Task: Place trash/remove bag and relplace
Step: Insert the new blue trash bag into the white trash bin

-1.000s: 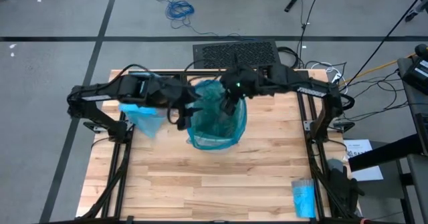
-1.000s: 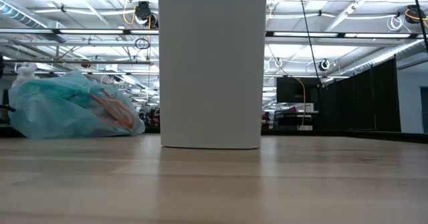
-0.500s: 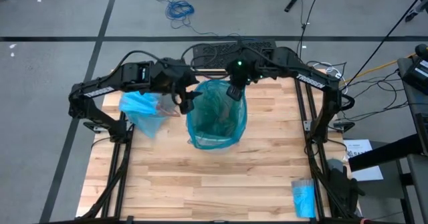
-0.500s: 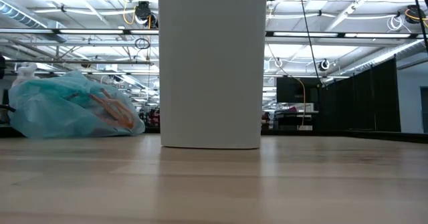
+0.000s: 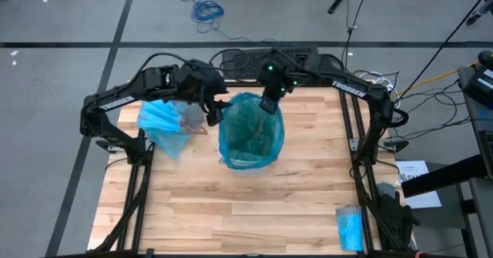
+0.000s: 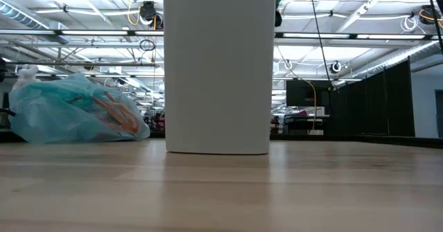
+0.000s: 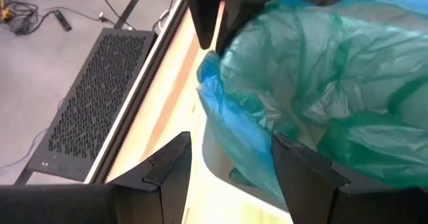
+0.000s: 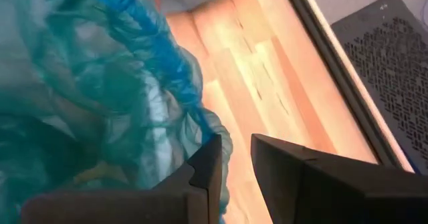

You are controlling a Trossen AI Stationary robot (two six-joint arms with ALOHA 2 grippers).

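A white bin stands mid-table, lined with a darker teal-green bag whose blue hem lies over the rim. The light-blue bag lies on its side on the table left of the bin, and trash shows dimly through its film. My left gripper is open at the bin's far left corner, its fingers clear of the rim. My right gripper hangs at the bin's far rim with only a narrow gap between its fingers. Through that gap I see table wood. My right gripper points steeply down beside the teal bag's hem. The hem runs up to the tip of one finger. I cannot tell whether they touch, and nothing shows between the fingers.
A small bright-blue roll lies at the table's near right corner. A black perforated box sits just beyond the far edge. The wooden table is bare in front of the bin.
Both grippers have moved toward the table's far edge. My left gripper went from the bin's left side to its far left corner. My right gripper went from above the bin's opening to its far rim and sank a little. The bin and the light-blue bag have stayed put.
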